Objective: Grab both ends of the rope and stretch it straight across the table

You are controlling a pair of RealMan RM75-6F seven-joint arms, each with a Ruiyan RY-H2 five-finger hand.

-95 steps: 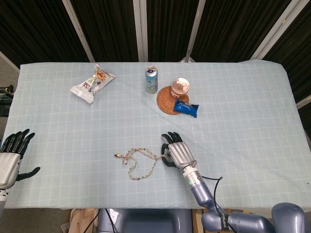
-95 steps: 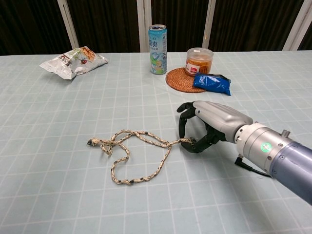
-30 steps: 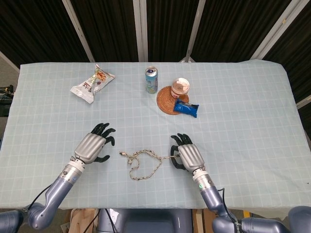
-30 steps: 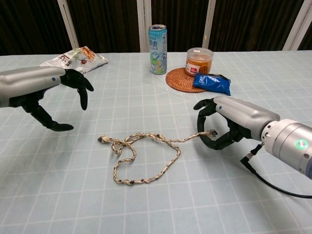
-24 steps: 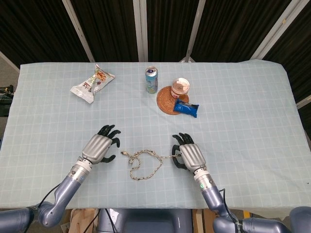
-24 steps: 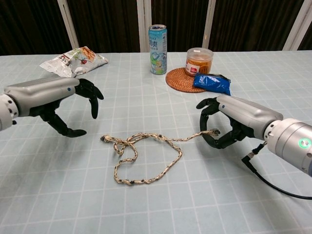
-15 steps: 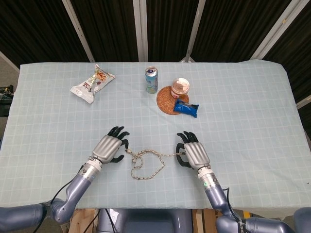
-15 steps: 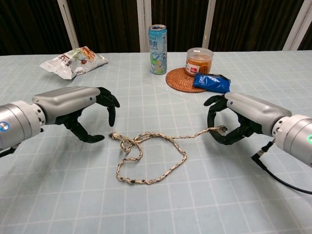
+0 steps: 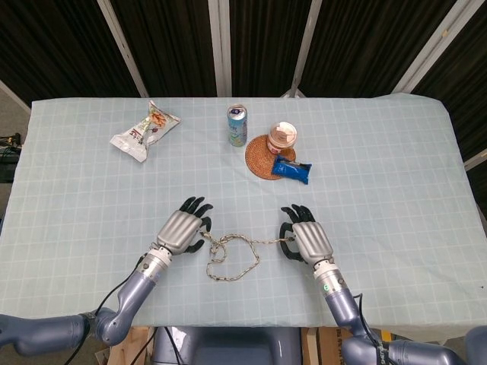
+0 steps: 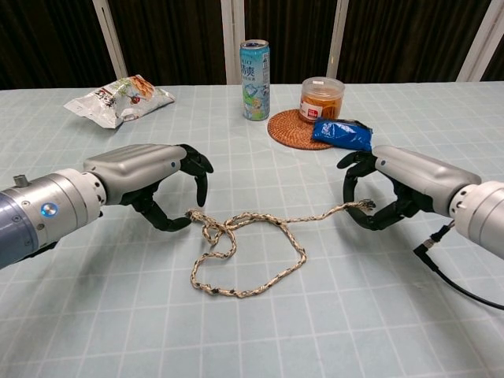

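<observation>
A beige braided rope point(image 9: 218, 245) lies on the pale checked tablecloth point(image 9: 396, 190) near the front, with a tangle at its left and a loose loop sagging toward me. In the chest view the rope point(image 10: 220, 228) runs from that tangle rightward to my right hand point(image 10: 409, 181), which pinches the frayed right end between thumb and a finger, just off the cloth. My left hand point(image 10: 150, 185) arches over the left end, which lies between its thumb and fingertips; they stand apart. From the head view, the left hand point(image 9: 181, 230) and right hand point(image 9: 308, 241) flank the rope.
At the back centre stand a drink can point(image 9: 237, 125), a lidded jar point(image 9: 281, 137) on a woven coaster point(image 9: 261, 163), and a blue packet point(image 9: 292, 169). A snack bag point(image 9: 144, 129) lies back left. The table's front edge runs just behind both wrists.
My left hand has come in from the left to the rope's left end. The right hand has drifted right, dragging the rope and drawing its upper strand straighter.
</observation>
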